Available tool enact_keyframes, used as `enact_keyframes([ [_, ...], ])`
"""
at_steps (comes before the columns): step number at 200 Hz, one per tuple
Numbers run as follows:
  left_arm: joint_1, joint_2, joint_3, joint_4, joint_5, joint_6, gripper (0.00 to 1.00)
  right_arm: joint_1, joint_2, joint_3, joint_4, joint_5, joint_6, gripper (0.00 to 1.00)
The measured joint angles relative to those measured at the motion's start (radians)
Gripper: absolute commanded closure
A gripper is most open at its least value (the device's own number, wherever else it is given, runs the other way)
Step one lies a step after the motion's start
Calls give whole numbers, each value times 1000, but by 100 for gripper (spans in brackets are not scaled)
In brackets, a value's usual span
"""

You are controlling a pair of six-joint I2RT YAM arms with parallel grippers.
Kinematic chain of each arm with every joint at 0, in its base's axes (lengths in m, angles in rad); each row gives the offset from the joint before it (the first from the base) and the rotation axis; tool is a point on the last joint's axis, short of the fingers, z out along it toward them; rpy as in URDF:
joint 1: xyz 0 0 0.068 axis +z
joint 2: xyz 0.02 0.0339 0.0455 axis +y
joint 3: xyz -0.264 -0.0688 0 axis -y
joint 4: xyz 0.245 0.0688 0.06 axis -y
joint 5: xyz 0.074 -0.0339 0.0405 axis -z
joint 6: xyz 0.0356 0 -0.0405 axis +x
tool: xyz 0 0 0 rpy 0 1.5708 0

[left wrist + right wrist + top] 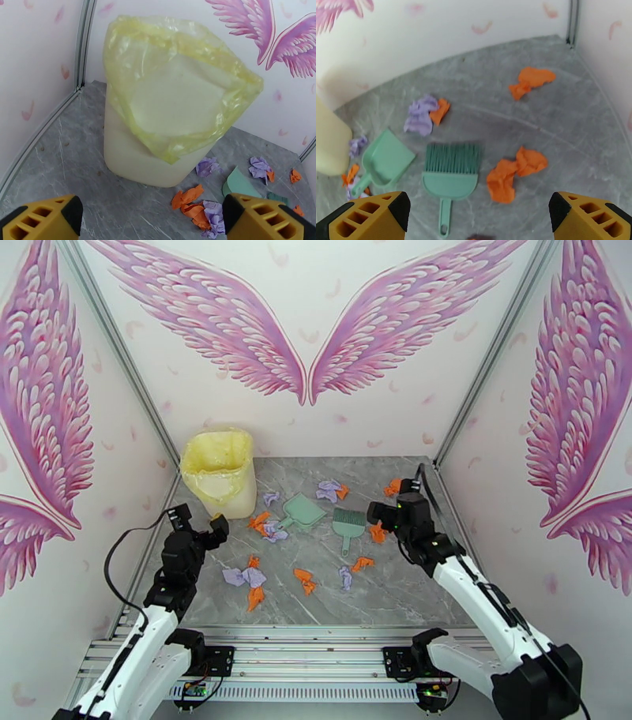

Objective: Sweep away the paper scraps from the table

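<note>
Paper scraps [254,578] lie scattered loose on the bench [395,591], ahead of and between both grippers, none collected yet. Right gripper [478,207], fingers wide apart and empty, hovers just behind the brush [451,173], near its handle, likely lining up to grab it. Dustpan [387,158] sits left of that. Left gripper [152,211], also spread and empty, faces the lined bin [158,118], the probable dump spot.

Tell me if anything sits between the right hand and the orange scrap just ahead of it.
Nothing visible does. The open right hand faces the orange scrap across bare table; the brush lies beside that scrap, apart from it, off the path.
</note>
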Motion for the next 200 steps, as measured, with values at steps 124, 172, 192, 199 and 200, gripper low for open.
enact_keyframes([
  [124,0,179,-26,46,48,-4,1,237,504,169,-177,30,167,24],
  [172,0,179,-26,50,55,0,1,237,586,169,-121,5,196,27],
  [192,0,179,-26,50,64,0,1,237,621,169,-102,-4,203,29],
  [199,0,180,-26,50,69,0,1,237,633,170,-97,-7,206,30],
  [200,0,181,-26,50,70,0,1,237,634,170,-97,-7,206,30],
])
